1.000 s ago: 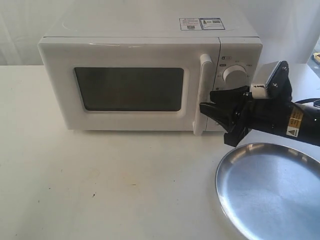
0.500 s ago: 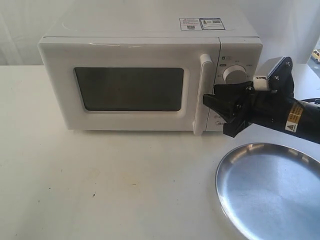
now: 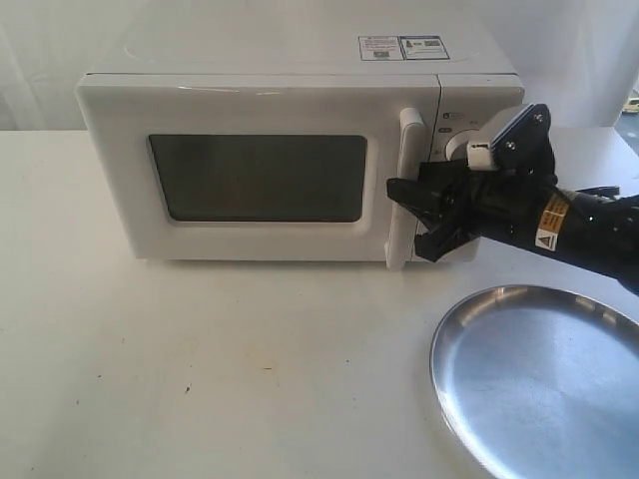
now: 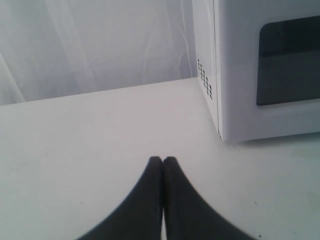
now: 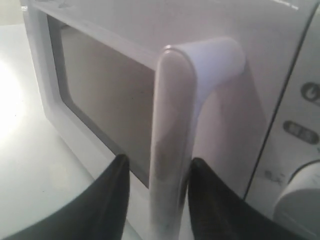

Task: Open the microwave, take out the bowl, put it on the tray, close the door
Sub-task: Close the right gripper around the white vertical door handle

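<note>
The white microwave (image 3: 260,60) stands at the back of the table with its door (image 3: 125,170) shut. Its tall white handle (image 3: 407,150) is straddled by my right gripper (image 3: 407,218), which is open, one finger on each side. The right wrist view shows the handle (image 5: 172,125) between the two black fingers (image 5: 112,190) of the right gripper (image 5: 159,161), with a gap on one side. The silver tray (image 3: 539,384) lies bare at the front right. The bowl is hidden. My left gripper (image 4: 162,160) is shut on nothing, well above the table beside the microwave (image 4: 235,75).
A round white knob (image 3: 455,150) sits on the control panel just behind my right gripper. White cloth hangs behind the table (image 3: 200,369). The left arm does not show in the exterior view.
My right gripper has moved left and slightly up from beside the control panel, so its open fingers now reach around the door handle. The door stays shut.
</note>
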`<state>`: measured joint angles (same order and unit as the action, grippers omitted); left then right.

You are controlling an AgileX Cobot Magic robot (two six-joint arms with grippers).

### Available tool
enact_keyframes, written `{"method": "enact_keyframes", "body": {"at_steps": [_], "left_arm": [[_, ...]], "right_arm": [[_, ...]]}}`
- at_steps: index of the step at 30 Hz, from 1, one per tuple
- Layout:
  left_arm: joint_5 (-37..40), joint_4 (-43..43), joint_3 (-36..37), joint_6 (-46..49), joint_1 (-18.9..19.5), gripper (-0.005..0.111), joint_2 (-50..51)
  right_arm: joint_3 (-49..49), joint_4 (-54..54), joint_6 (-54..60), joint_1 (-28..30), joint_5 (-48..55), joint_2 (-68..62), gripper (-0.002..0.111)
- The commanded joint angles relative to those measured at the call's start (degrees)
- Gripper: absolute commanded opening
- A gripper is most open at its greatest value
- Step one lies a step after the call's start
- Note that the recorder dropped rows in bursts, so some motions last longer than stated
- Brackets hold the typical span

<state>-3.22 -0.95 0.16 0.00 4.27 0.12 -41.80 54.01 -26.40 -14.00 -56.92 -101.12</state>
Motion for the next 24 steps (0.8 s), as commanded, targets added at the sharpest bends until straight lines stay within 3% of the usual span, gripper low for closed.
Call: {"method": "enact_keyframes", "body": {"at_steps": [1,6,10,15,24], "left_arm": [[-0.2,0.5,-0.2,0.0,-0.1,0.0,-0.1],[-0.2,0.5,-0.2,0.0,-0.1,0.0,-0.1],[-0.2,0.5,-0.2,0.0,-0.1,0.0,-0.1],[-0.2,0.5,-0.2,0.0,-0.1,0.0,-0.1],[-0.2,0.5,-0.2,0.0,-0.1,0.0,-0.1]], "right_arm": [[-1.0,-0.5,0.7,-0.2,0.7,-2.6,-0.001],[-1.5,1.9,0.7,-0.2,-4.3,-6.2,0.0],[-1.5,12.8,0.2,-0.2,-13.0,-6.3,0.0],[-1.6,27.5,-3.6,-0.2,-13.0,-5.3,0.0],[0.3,35.4,-10.2,-0.2,-13.0,0.2,0.0]]}}
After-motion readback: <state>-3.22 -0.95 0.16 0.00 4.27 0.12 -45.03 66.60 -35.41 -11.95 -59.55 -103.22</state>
